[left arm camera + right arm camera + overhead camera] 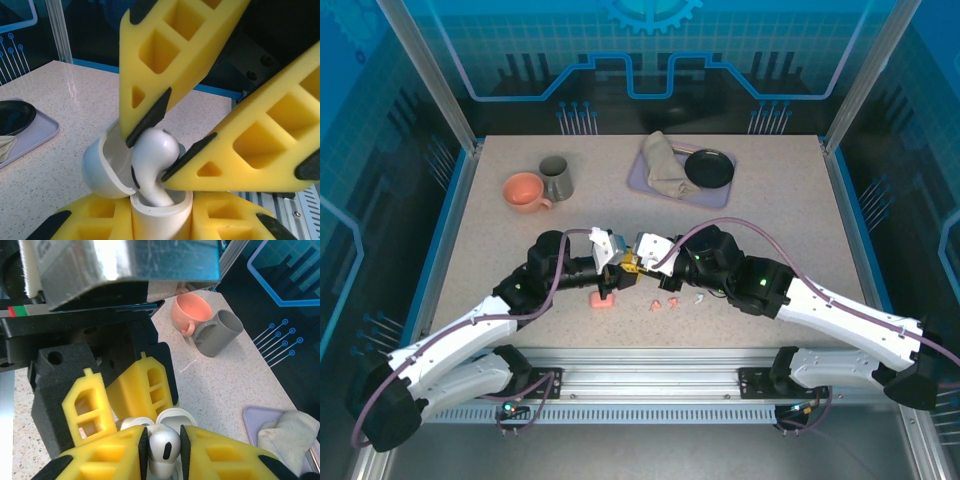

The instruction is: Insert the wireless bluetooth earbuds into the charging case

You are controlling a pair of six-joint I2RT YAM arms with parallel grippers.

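Overhead view of a speckled table (770, 230) with two robot arms meeting at the centre of the frame. We see the left gripper (160, 221) clenched around a white charging case (160, 210), holding it upright with its lid (102, 165) hinged open toward the left of the left wrist picture. The right gripper (162, 450) reaches in from above, its yellow fingers (165, 50) pinched on a white earbud (152, 162). The earbud's stem dips into the mouth of the case while its rounded head stands clear above the rim, so we judge it partly in and not yet seated.

That is the step in hand, and we read the task as early. At lower centre of the overhead frame, just below the grippers, a salmon-pink case (603, 302) lies on the table; we cannot tell whether it is open. To its right, near one another, lie a salmon-pink earbud (653, 305), a second salmon-pink earbud (672, 300) and a second white earbud (698, 297), all loose and apart from either case. We count one piece going in and three left to fetch.

In the upper part of the frame, well apart from the work, stand a pink cup (525, 191), a grey mug (556, 177) and a tray (717, 194) holding a crumpled cloth (665, 165) and a black dish (708, 168)
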